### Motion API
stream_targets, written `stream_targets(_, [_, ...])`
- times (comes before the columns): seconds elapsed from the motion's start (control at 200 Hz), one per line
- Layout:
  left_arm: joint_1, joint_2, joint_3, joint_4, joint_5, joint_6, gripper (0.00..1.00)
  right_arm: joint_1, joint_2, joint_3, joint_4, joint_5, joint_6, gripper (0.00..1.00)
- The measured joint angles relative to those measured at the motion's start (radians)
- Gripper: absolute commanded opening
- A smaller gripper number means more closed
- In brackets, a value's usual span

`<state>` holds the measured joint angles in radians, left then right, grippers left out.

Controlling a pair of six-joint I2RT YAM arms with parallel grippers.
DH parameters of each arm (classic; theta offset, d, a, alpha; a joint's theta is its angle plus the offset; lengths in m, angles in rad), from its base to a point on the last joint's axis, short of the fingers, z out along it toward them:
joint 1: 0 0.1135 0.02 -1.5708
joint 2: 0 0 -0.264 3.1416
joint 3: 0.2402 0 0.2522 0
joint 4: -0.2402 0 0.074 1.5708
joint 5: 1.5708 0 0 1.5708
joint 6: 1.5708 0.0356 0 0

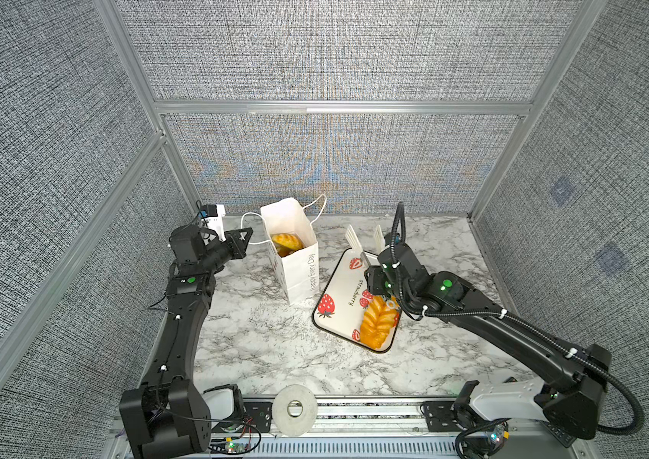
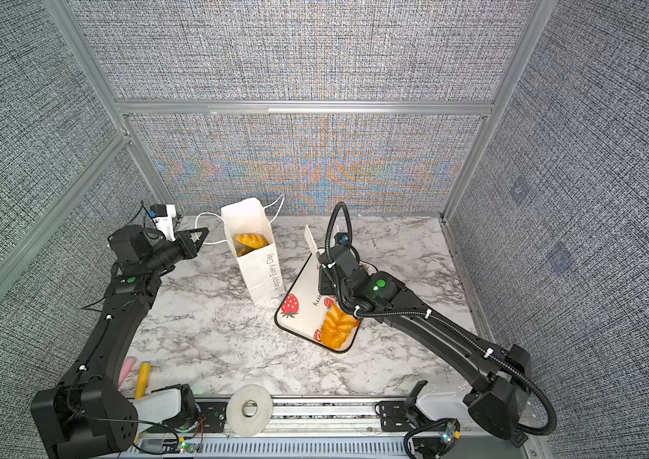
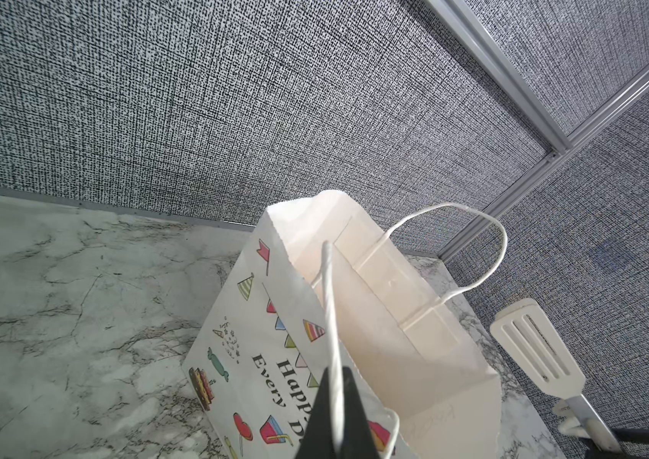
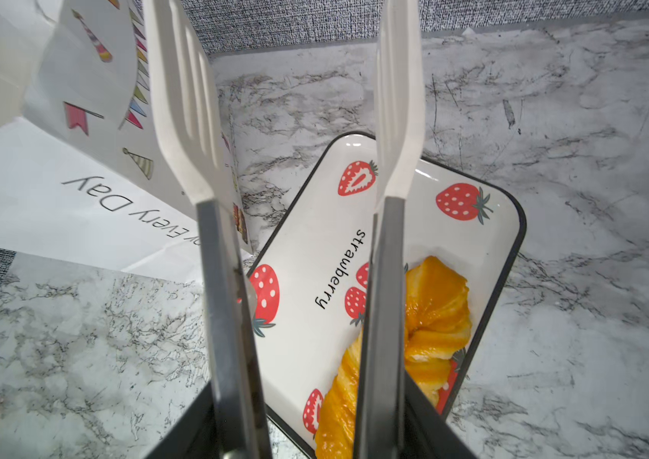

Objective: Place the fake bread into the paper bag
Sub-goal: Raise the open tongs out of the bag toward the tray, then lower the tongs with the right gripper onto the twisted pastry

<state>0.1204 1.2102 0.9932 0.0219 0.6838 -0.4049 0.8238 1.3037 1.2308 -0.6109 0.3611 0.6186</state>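
The white paper bag stands upright at the back middle of the table. Its mouth is open and golden fake bread lies inside. My left gripper is shut on the bag's near cord handle. One long ridged fake bread lies on the strawberry-print tray. My right gripper grips white tongs. Their blades are apart, empty, above the tray's far end.
A white tape roll rests on the front rail. A yellow stick and a pink piece lie at the front left by the left arm's base. Grey fabric walls with aluminium posts close in three sides.
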Motion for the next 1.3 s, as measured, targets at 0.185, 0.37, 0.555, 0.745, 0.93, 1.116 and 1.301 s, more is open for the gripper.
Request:
stream_targets(0.185, [0.0, 0.003, -0.001, 0.003, 0.0, -0.007, 0.0, -0.011, -0.03, -0.081, -0.019, -0.003, 0.045, 0.54])
stream_targets(0.37, [0.0, 0.005, -0.001, 0.006, 0.0, -0.008, 0.0, -0.012, -0.056, -0.152, -0.048, -0.004, 0.105, 0.54])
stream_targets(0.555, [0.0, 0.009, -0.004, 0.011, 0.005, -0.014, 0.0, -0.012, -0.084, -0.22, -0.085, -0.015, 0.166, 0.52])
stream_targets(0.745, [0.0, 0.011, -0.005, 0.021, 0.008, -0.014, 0.0, -0.007, -0.166, -0.316, -0.106, -0.017, 0.229, 0.51])
stream_targets(0.93, [0.0, 0.011, -0.005, 0.029, 0.012, -0.015, 0.0, -0.005, -0.235, -0.399, -0.136, -0.03, 0.278, 0.5])
stream_targets(1.116, [0.0, 0.011, -0.005, 0.029, 0.016, -0.014, 0.0, 0.005, -0.278, -0.447, -0.151, -0.056, 0.322, 0.49])
stream_targets(1.301, [0.0, 0.011, -0.005, 0.029, 0.019, -0.014, 0.0, 0.025, -0.326, -0.488, -0.157, -0.09, 0.358, 0.44])
